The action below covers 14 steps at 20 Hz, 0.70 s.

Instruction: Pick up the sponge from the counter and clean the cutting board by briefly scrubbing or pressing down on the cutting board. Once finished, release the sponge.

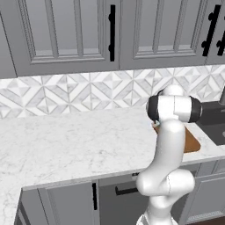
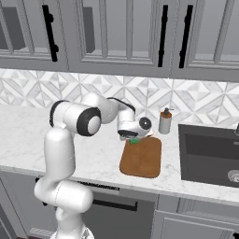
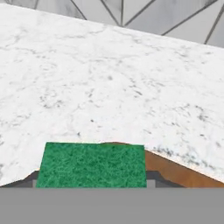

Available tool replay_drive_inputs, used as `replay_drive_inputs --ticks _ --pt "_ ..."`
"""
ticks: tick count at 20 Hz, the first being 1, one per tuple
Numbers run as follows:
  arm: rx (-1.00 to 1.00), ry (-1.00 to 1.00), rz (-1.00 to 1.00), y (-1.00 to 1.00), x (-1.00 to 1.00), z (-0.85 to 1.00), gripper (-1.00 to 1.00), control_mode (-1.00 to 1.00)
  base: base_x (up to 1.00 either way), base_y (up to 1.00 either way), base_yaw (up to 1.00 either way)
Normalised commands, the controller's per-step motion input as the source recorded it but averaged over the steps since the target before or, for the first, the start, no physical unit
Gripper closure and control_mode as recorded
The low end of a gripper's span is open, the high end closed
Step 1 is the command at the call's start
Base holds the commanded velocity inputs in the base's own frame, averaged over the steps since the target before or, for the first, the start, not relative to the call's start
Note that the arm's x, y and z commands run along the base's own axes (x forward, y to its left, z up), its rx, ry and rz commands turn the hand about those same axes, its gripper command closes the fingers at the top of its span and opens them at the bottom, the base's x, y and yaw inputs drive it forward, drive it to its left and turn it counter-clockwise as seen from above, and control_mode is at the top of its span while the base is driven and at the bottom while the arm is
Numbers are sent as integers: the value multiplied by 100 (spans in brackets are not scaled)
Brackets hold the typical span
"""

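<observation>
We had the claw (image 2: 134, 138) clamped on the sponge (image 3: 91, 165) at the cutting board's (image 2: 142, 158) far corner, scrubbing and release left.

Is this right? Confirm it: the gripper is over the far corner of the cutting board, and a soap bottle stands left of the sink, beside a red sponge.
One error: the sponge is green, as the hand view shows. The gripper, cutting board, soap bottle and sink are as stated.
</observation>
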Motion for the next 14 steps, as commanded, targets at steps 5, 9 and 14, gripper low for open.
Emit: replay_drive_inputs --ticks 5,9,14 --pt "0 0 -3 -30 -30 0 100 -100 0 0 0" --pt "0 0 0 -35 -98 -6 100 -100 0 0 0" --pt "0 2 -1 -14 -96 -12 100 -100 0 0 0"
